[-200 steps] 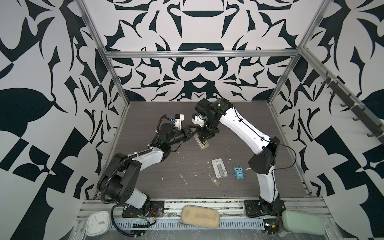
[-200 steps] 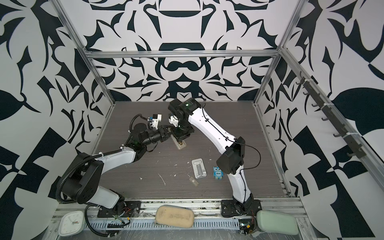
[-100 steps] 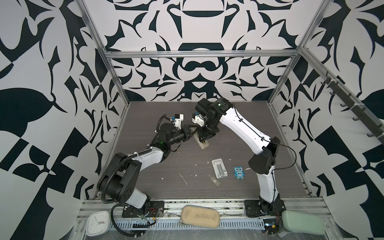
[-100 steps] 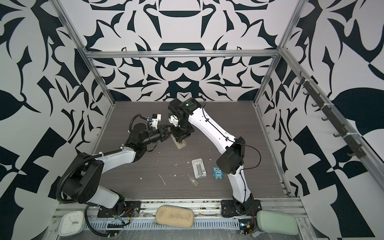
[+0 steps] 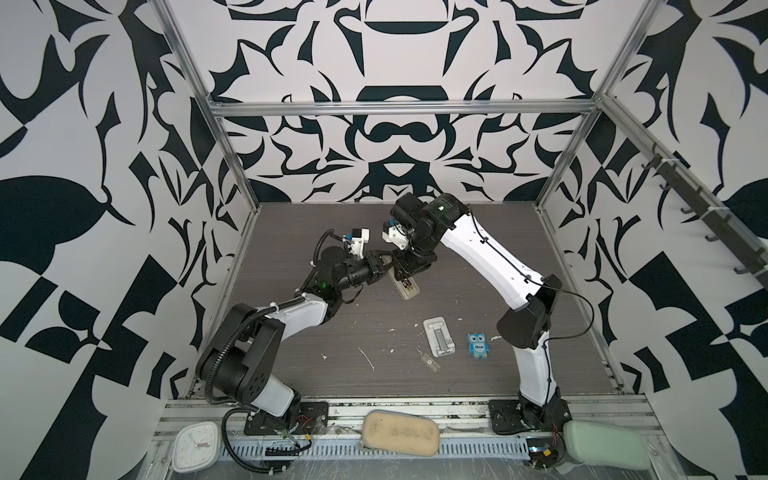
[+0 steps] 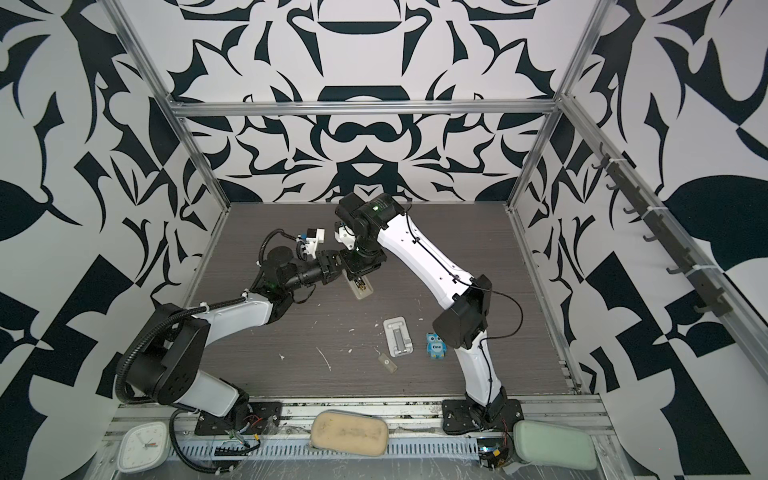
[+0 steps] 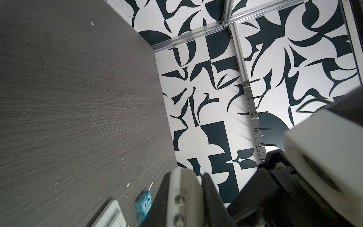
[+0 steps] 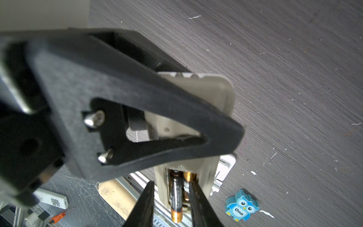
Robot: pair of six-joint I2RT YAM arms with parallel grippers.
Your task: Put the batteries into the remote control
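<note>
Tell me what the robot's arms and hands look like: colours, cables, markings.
The left arm and right arm have white shells, black joints and black bases. A ribbed black hose loops by the left shoulder; a thin black cable runs along the right. Each wrist carries a white camera mount. The left hand and right hand are matte black, with tapered fingers.

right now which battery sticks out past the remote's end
The battery whose gold tip overhangs the remote; the other battery's gold end sits inside the bay.

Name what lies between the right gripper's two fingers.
In the right wrist view, the two batteries, lying in the remote control's open bay, sit between the right gripper's fingers.
</note>
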